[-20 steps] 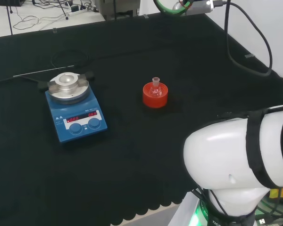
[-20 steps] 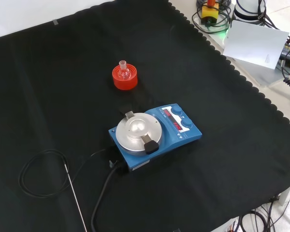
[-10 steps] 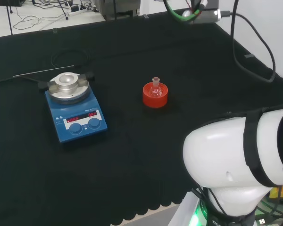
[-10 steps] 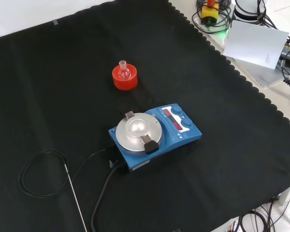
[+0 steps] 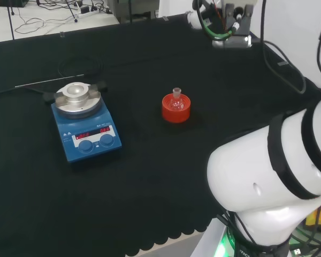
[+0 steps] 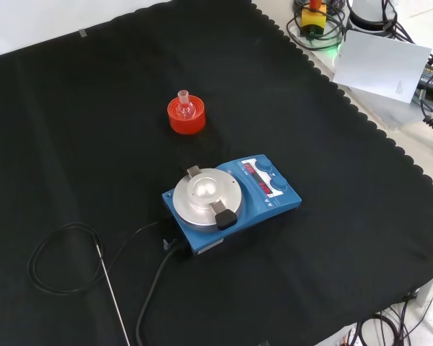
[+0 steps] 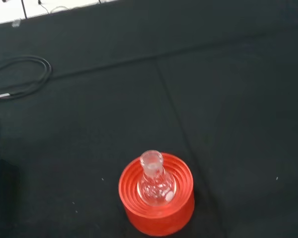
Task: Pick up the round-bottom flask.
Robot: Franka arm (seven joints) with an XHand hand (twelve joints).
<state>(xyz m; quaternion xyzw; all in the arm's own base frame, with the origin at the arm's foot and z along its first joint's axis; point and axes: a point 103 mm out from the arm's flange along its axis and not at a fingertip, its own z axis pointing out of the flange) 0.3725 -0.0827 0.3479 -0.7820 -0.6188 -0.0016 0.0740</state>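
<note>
A small clear round-bottom flask (image 5: pixel 176 98) stands upright in a red ribbed ring stand (image 5: pixel 176 112) near the middle of the black cloth. The front view shows the flask (image 6: pixel 184 104) and its stand (image 6: pixel 187 121) behind the blue stirrer. In the wrist view the flask (image 7: pixel 153 181) sits in the stand (image 7: pixel 157 212) with nothing touching it. The arm's wrist end (image 5: pixel 231 24), hung with cables, hovers far beyond and to the right of the flask in the head view. The hand is partly open, empty and points almost straight down.
A blue hotplate stirrer (image 5: pixel 85 126) with a round metal top stands left of the flask in the head view, nearer the camera in the front view (image 6: pixel 231 202). Its black cable and a thin metal probe (image 6: pixel 112 288) lie beside it. The arm's white link (image 5: pixel 267 176) rises at the lower right.
The arm's wrist end has come down further into the top of the head view, and the big white link has shifted. The flask, stand and stirrer have not moved.
</note>
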